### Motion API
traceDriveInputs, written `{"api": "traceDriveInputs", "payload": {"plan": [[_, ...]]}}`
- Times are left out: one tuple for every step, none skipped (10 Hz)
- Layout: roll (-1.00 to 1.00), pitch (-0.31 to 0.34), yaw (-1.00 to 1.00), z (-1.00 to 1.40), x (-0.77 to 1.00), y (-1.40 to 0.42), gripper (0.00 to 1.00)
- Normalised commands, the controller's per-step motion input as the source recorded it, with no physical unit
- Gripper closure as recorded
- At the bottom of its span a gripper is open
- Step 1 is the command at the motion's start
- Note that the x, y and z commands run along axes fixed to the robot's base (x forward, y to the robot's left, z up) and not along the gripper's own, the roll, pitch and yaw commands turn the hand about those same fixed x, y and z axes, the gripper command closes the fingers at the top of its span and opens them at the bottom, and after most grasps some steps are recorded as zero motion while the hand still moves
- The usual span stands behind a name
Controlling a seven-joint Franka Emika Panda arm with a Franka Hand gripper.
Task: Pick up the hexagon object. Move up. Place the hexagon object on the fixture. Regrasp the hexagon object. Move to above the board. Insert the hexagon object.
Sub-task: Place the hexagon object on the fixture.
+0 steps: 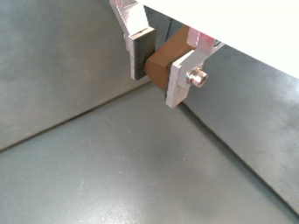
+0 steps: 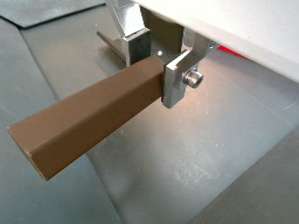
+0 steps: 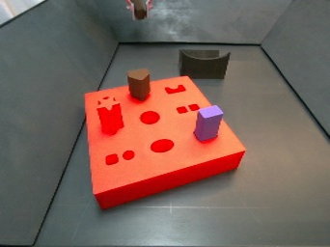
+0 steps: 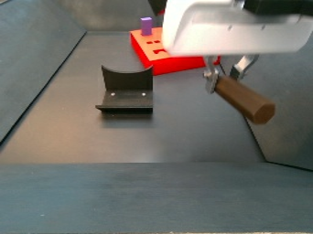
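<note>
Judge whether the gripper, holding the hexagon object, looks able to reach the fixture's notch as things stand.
Probably yes. The gripper holds the hexagon object in the air, apart from the fixture. Its notch faces up with nothing in it, and the board sits beyond it.

Counts, side views and wrist views:

- Gripper (image 2: 160,63): 1, up above the floor, with 2 silver fingers (image 2: 177,77) clamped on the peg.
- Hexagon object (image 2: 87,118): 1, brown, between the fingers; also seen in a side view (image 4: 244,99).
- Board (image 3: 175,154): 1, red.
- Fixture (image 3: 204,62): 1, on the floor, apart from the board.
- Pieces standing in the board: 3 — 1 dark brown block (image 3: 139,83), 1 red peg (image 3: 110,117), 1 purple block (image 3: 209,123).
</note>
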Motion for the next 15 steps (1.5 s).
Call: {"api": "traceDriveInputs", "payload": {"plan": [[0.12,0.086,0.02,0.97,-0.03,-0.01,1.0],[0.13,0.087,0.03,0.84,-0.03,-0.01,1.0],[0.12,0.089,0.03,0.67,-0.02,-0.01,1.0],[0.11,0.09,0.03,0.54,-0.02,0.0,1.0],[0.1,0.09,0.03,0.45,-0.01,0.0,1.0],[0.08,0.092,0.02,0.21,0.0,0.0,1.0],[-0.19,0.19,-0.83,0.06,1.0,-0.74,1.0],[-0.2,0.187,-0.79,0.01,1.0,-0.73,1.0],[-0.2,0.176,-0.51,0.02,1.0,-0.61,1.0],[-0.2,0.173,-0.33,0.02,1.0,-0.52,1.0],[-0.2,0.163,-0.25,0.01,1.0,-0.48,1.0],[-0.18,0.133,-0.12,0.01,1.0,-0.39,1.0],[-0.16,0.123,-0.06,0.01,1.0,-0.32,1.0],[-0.14,0.126,-0.04,0.0,1.0,-0.28,1.0],[-0.13,0.133,-0.02,0.01,1.0,-0.24,1.0]]}}
